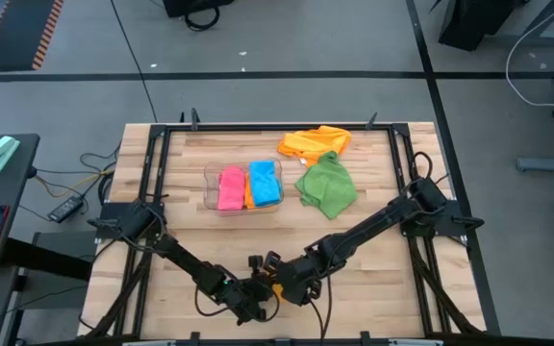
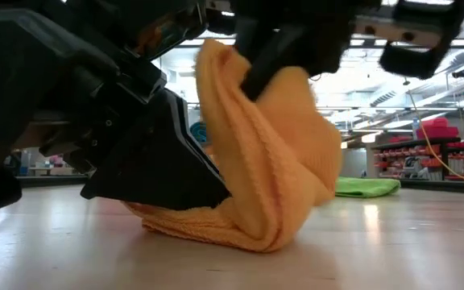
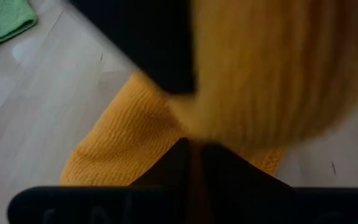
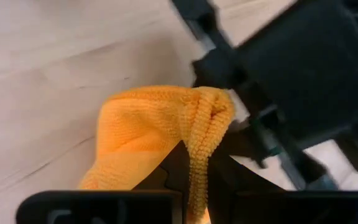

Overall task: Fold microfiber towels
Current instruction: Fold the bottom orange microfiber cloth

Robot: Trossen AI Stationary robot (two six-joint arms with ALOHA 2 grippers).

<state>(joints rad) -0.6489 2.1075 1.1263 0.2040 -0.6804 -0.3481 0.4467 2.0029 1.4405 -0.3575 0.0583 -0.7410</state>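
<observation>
Both end effectors meet at table (image 1: 373,288) 6 o'clock edge. Right end effector (image 4: 194,180) clamped on bunched orange towel (image 2: 272,161), lifting fold. Left end effector (image 3: 191,155) pinched on same towel's lower part, which rests on table. Green towel (image 1: 327,185), another orange-yellow towel (image 1: 314,142) at 1 o'clock; pink (image 1: 230,188), blue (image 1: 264,183) towels in clear bin (image 1: 210,173) near 12.

Orange towel (image 2: 272,161) with fine ribbed weave, pinched between dark black end effectors: left end effector (image 1: 254,300), right end effector (image 1: 279,285). Tabletop (image 1: 383,269) pale wood, plank-striped, framed by black rails. Clear bin (image 1: 212,200) held pink towel (image 1: 231,188) and blue towel (image 1: 264,182), orange strip showing between them. Green towel (image 1: 327,185) plain. Far towel (image 1: 315,142) orange to yellow, crumpled.
</observation>
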